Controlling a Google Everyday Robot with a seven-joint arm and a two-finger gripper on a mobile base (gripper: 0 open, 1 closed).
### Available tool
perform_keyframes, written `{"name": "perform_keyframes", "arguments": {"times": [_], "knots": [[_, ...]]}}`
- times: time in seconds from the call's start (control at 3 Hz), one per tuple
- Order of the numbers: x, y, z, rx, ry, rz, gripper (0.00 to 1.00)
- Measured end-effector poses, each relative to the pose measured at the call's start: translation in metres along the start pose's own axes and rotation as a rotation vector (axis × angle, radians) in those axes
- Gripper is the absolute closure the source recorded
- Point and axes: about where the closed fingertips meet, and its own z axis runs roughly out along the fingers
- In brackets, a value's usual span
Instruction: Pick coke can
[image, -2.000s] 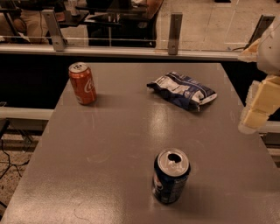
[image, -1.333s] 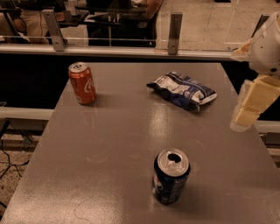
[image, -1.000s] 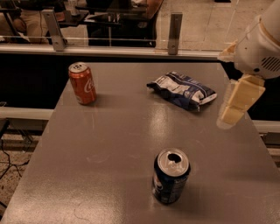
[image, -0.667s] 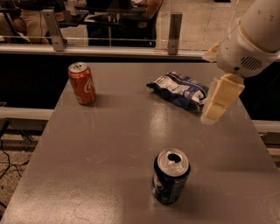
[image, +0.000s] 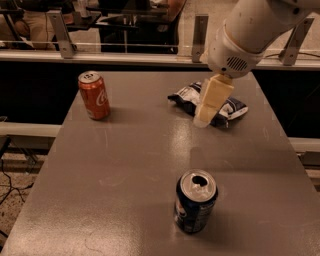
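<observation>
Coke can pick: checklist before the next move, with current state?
1. Red-orange coke can upright, at the far left of the grey table: ok.
2. Pincer at the coke can: not ok; it hangs over the blue-and-white crinkled snack bag, well to the can's right.
3. Nothing stands between pincer and coke can: ok.
4. Off that line, the dark blue open-topped can near the front edge: ok.
5. Pincer apart from the snack bag: ok.

A dark blue can stands at the table's front, a chip bag farther back.
</observation>
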Motion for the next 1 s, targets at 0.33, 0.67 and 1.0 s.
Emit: {"name": "perform_keyframes", "arguments": {"times": [0.33, 0.67, 1.0], "knots": [[-0.036, -0.019, 0.028, -0.003, 0.008, -0.008, 0.00], [-0.072, -0.038, 0.056, -0.009, 0.012, -0.006, 0.00], [-0.109, -0.053, 0.081, -0.031, -0.009, 0.011, 0.00]]}}
